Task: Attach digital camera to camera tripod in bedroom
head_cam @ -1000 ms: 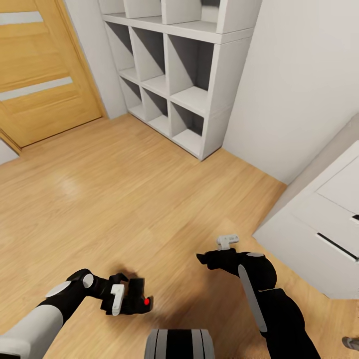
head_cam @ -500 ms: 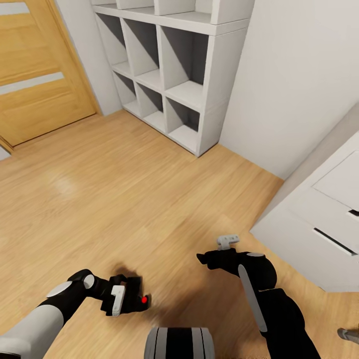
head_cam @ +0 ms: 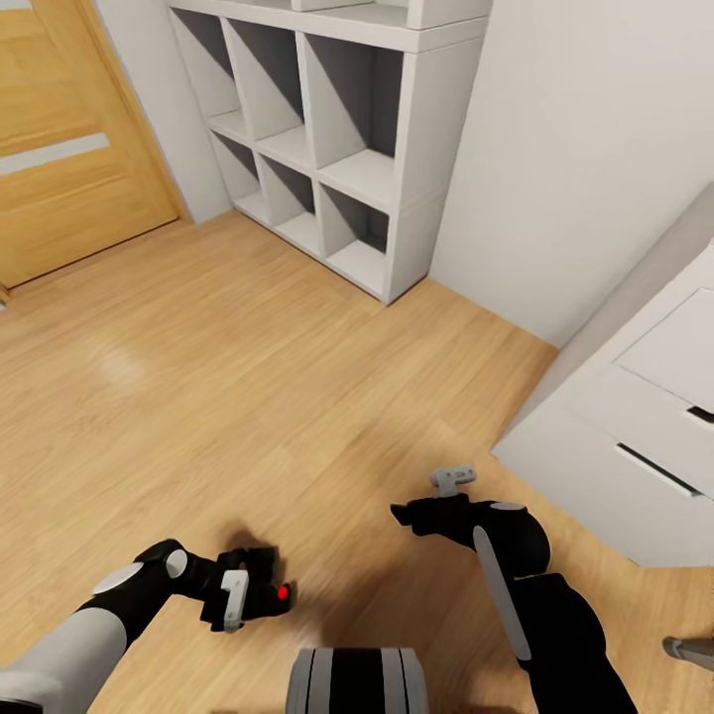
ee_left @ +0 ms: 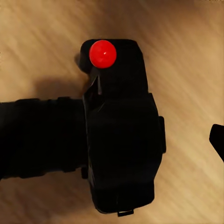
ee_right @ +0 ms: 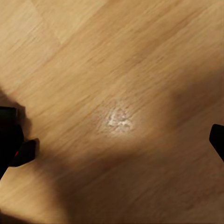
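Black, chunky digital camera with red button [head_cam: 266,592] sat gripped in the left gripper [head_cam: 243,593], low over the light wood floor [head_cam: 248,387], likely for carrying; whether the right gripper [head_cam: 407,515] fingers were open, I cannot tell

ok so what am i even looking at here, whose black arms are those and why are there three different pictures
It is a simulated two-armed robot in a room. The big picture comes from a camera on its head, looking down at the wood floor, a white cube shelf and an oak door. The other two come from cameras by each wrist. The left gripper holds a small black digital camera with a red button. The right gripper hangs over bare floor, holding nothing that I can see.
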